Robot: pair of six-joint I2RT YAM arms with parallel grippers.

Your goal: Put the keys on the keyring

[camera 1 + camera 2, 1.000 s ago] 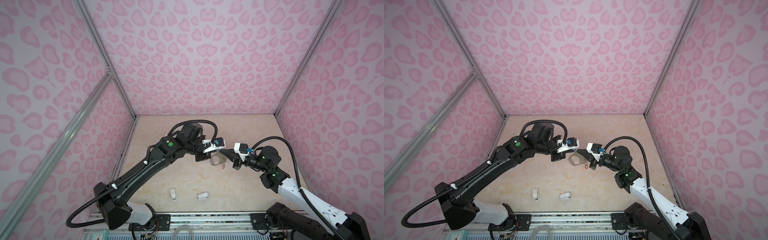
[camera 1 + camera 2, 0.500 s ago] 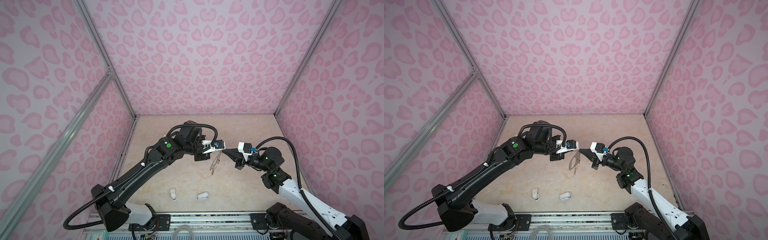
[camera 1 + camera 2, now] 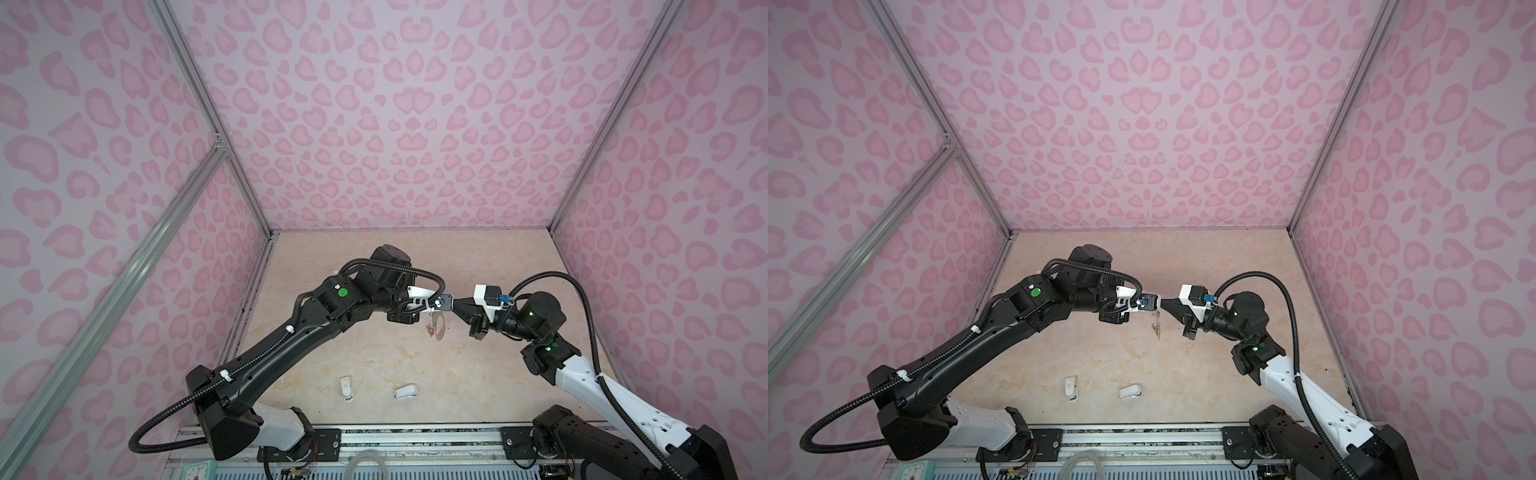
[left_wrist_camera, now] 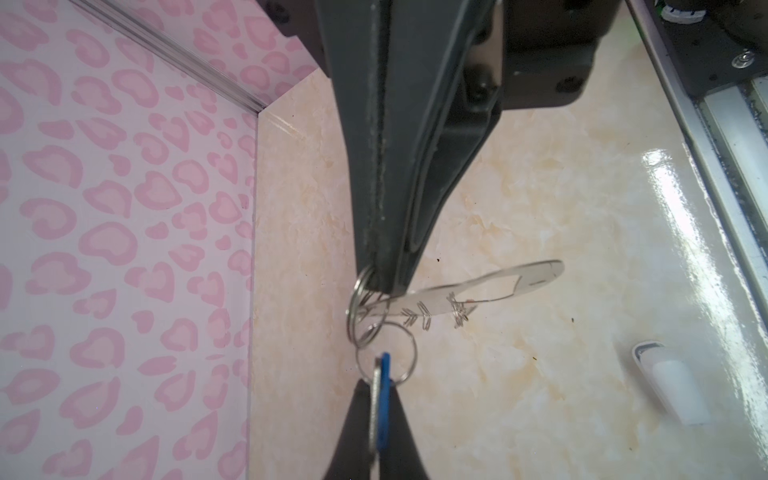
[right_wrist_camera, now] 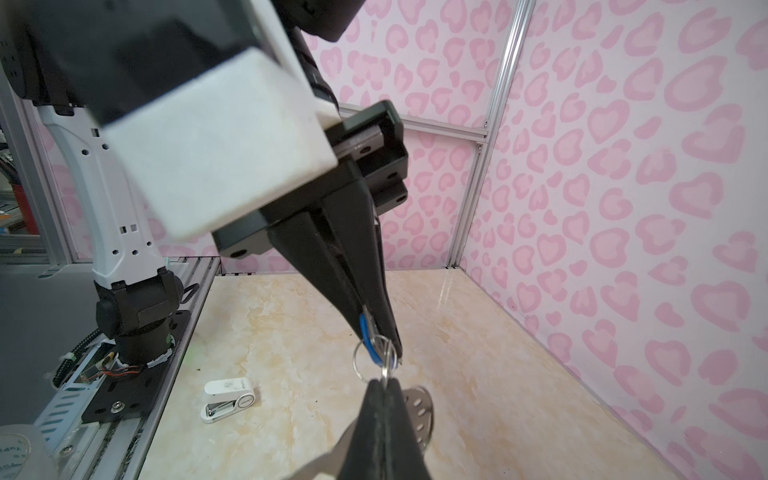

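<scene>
Above mid-table, left gripper [image 4: 378, 388] clamps the blue-tagged silver key [image 4: 385, 370]; right gripper [image 4: 380, 284] pinches a wire ring [image 4: 351, 306] of the flat grey D-shaped keyring plate [image 4: 536, 272] (hanging free). Risk: tugging apart may slip either pinch.

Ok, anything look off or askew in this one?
Nothing dropped or damaged. The keyring hangs tilted in mid-air from the shut right gripper, while the left gripper pinches the blue-tagged key. Their wire rings bunch at the tips; which is threaded is unclear.
</scene>
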